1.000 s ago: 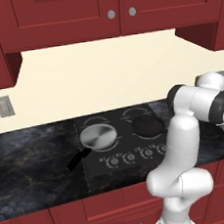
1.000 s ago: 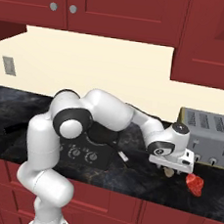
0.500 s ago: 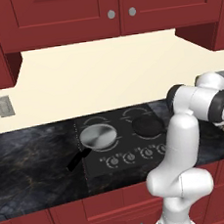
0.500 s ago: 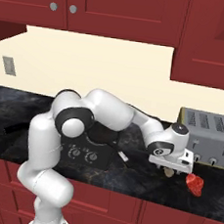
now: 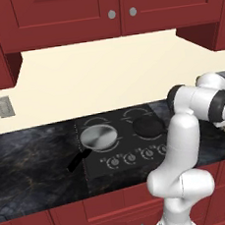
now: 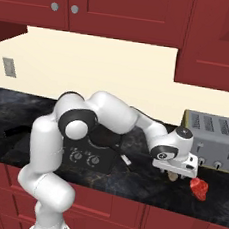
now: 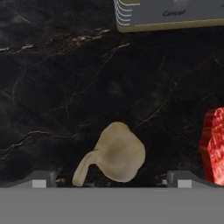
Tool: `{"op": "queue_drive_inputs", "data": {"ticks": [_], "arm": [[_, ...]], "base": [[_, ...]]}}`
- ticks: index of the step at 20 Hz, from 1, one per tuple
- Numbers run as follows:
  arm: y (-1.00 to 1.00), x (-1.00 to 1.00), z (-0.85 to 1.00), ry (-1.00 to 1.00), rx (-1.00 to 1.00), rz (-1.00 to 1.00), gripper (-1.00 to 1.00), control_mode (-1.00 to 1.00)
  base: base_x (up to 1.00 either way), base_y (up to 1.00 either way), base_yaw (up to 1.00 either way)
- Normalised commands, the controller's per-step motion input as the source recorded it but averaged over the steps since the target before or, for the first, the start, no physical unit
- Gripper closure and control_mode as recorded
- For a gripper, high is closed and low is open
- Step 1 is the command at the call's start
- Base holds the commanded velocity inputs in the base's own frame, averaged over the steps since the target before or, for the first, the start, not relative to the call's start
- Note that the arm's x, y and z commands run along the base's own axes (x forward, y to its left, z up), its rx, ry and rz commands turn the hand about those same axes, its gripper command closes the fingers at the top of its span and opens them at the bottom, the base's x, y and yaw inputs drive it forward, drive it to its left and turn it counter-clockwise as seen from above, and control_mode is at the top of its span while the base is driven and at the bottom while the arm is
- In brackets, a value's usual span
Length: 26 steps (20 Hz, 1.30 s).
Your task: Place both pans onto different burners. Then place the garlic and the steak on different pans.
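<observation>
In the hand view the tan garlic (image 7: 116, 153) lies on the dark counter, just ahead of and between my open gripper's (image 7: 111, 181) two fingertips (image 7: 39, 179). The red steak (image 7: 214, 146) lies beside it at the right edge. From the right base view my gripper (image 6: 175, 167) hangs low over the garlic (image 6: 172, 177), with the steak (image 6: 198, 188) to its right. On the cooktop (image 5: 119, 153), the silver pan (image 5: 98, 137) rests on the left burner and the black pan (image 5: 148, 125) on the right burner.
A grey toaster (image 6: 211, 142) stands at the back, close behind the garlic and steak; its front edge (image 7: 170, 13) shows in the hand view. Control knobs (image 5: 132, 156) line the cooktop's front. The counter's front edge runs near the steak.
The hand has sunk a little toward the garlic, jaws still wide. Pans, garlic and steak have not moved.
</observation>
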Motion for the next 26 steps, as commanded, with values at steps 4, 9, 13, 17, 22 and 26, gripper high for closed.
{"op": "queue_drive_inputs", "data": {"ticks": [4, 9, 13, 17, 22, 26], "arm": [[-0.04, 0.05, -0.09, 0.00, 0.00, 0.00, -1.00, -1.00], [-0.02, 0.02, -0.07, 0.00, 0.00, 0.00, -1.00, -1.00], [-0.03, 0.03, -0.02, 0.00, 0.00, 0.00, -1.00, -1.00], [-0.01, 0.01, -0.01, 0.00, 0.00, 0.00, -1.00, -1.00], [0.00, 0.00, -0.06, 0.00, 0.00, 0.00, -1.00, -1.00], [0.00, 0.00, -0.12, 0.00, 0.00, 0.00, -1.00, -1.00]], "base": [[0.00, 0.00, 0.00], [0.00, 0.00, 0.00], [0.00, 0.00, 0.00], [0.00, 0.00, 0.00], [0.00, 0.00, 0.00], [0.00, 0.00, 0.00]]}}
